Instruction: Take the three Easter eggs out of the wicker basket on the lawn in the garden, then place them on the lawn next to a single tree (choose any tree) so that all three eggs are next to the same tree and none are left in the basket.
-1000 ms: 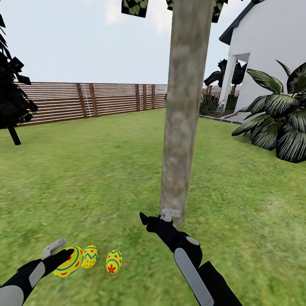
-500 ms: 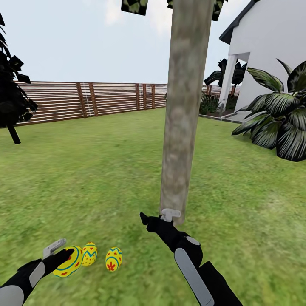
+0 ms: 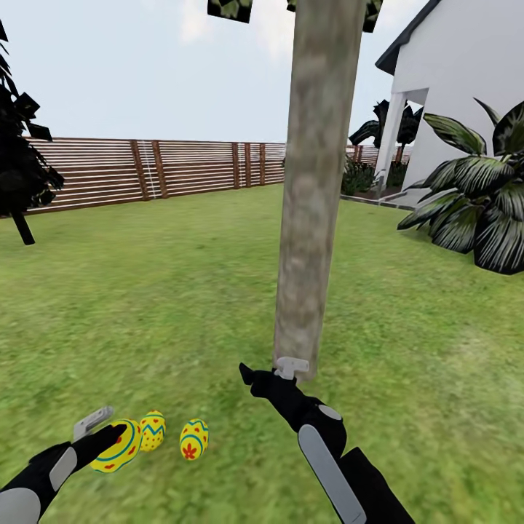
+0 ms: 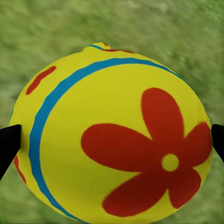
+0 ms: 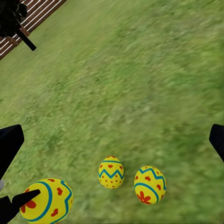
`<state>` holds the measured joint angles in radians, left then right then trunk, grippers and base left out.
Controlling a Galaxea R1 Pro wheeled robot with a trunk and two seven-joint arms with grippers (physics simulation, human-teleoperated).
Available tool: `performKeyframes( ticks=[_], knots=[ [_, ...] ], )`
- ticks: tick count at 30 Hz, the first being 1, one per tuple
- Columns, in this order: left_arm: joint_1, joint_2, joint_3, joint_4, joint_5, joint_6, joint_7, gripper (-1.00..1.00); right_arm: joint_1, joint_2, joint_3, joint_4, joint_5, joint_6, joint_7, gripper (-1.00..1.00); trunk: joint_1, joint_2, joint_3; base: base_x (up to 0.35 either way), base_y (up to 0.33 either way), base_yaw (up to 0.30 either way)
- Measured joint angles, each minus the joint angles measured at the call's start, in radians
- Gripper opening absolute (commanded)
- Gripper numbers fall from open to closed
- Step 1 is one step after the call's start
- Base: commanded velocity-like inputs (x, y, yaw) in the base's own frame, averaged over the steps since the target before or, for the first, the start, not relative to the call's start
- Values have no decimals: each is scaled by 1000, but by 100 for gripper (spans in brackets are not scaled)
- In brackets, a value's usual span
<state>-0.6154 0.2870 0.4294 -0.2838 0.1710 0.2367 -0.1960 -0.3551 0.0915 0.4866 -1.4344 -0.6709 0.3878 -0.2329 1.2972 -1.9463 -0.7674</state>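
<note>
At the far left of the head view, the left black claw [image 3: 102,434] has the largest-looking yellow egg with a red flower and blue band [image 3: 120,445] between its two fingers; in the left wrist view that egg [image 4: 112,140] sits squarely between the dark fingertips [image 4: 9,144] at either edge, so the claw looks closed on it, low over the mottled green lawn [image 3: 182,291]. The egg's long axis lies roughly along the line of the fingers, pointing away from the arm.

Just to its right, the second yellow egg with a blue zigzag [image 3: 152,431] rests on the grass, clear of the held one. The third yellow egg with a red flower [image 3: 193,439] lies just beside that, a little apart.

Further right stands the smooth grey-brown tree trunk [image 3: 313,189], near all three eggs. The right black claw [image 3: 269,372] hangs at the trunk's foot, its fingers spread wide and holding nothing, as the right wrist view confirms.

The release turns on this: the held egg is still in the air near its two fellows on the tree's left, so the left claw must lower it before opening.
</note>
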Motion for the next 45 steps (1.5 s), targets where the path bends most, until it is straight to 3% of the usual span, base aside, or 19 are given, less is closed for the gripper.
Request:
performKeyframes(
  ticks=[23,28,37,45],
  knots=[
    [0,0,-1,0,0,3,-8,-100,0,-1,-6,-14,-4,2,3,100,88,-161,-72,0,0,0],
    [0,-1,0,0,1,3,-7,-100,0,-3,-14,-98,-18,5,11,100,107,-196,-88,0,0,0],
    [0,1,-1,-10,2,4,-8,-100,0,0,-2,-99,-18,4,25,100,142,-259,-116,0,0,0],
    [-2,1,0,-54,5,71,-3,-100,0,5,-1,-99,-13,3,25,100,173,-315,-141,0,0,0]
  ],
)
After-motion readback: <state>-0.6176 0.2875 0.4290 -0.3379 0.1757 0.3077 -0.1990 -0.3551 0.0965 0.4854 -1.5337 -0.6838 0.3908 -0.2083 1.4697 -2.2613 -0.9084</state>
